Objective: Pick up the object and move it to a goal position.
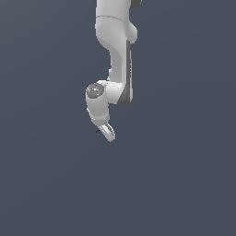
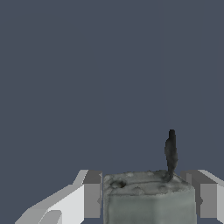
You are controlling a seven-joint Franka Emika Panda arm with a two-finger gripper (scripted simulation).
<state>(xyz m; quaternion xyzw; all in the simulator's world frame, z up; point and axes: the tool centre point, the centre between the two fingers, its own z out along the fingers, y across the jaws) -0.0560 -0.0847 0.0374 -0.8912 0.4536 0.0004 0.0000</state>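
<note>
Grey-green block sits pinched between my jaws, a dark sliver standing at its 1 o'clock corner. Arm's aloft w/ it; I'd carry slow, keeping squeeze steady so it can't slip.

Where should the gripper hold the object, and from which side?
Probably on the object's blocky grey-green body, with the fingers on its two flat opposite sides, as they flank it now. The thin dark spike sticking out of it looks too slender to pinch.
</note>
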